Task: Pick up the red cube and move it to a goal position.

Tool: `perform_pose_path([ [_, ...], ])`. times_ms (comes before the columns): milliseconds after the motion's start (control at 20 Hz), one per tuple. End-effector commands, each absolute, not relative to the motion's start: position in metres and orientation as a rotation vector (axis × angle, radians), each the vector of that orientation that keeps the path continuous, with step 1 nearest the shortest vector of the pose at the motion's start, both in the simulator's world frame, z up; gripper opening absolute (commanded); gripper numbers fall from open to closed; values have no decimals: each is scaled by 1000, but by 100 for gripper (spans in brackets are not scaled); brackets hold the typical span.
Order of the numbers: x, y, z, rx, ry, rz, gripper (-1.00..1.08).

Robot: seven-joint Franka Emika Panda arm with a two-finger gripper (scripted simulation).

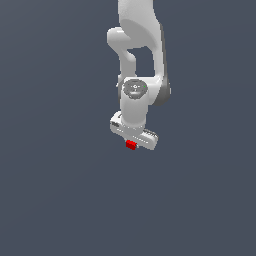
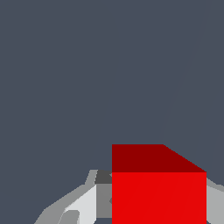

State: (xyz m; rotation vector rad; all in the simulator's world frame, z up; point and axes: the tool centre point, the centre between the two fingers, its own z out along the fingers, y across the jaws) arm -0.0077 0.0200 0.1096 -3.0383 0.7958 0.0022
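Exterior view: one white arm [image 1: 141, 55] reaches down over a plain grey-blue ground. One red cube [image 1: 131, 145] shows just below the gripper [image 1: 133, 142], partly covered by the hand body; the fingers are hidden. The arm's base is cut off at the frame edge.

Wrist view: the one red cube [image 2: 159, 192] sits between the grey fingers [image 2: 103, 199], which press both its sides; the gripper [image 2: 159, 205] is closed on it. The frame edge cuts off the cube.

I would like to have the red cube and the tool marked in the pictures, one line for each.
red cube [image 2: 158, 197]: wrist view, on its bright front face.
red cube [image 1: 131, 145]: exterior view, on the visible red face below the white body.
tool [image 1: 134, 143]: exterior view, at the fingertips, mostly hidden under the white body.
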Motion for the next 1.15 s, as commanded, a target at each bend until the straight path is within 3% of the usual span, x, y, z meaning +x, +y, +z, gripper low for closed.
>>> perform_pose_path([
  [0,-21,16,127,-3038,796,1,-100],
  [550,-66,3,189,-3037,796,1,-100],
  [1100,-80,-1,212,-3039,797,0,-100],
])
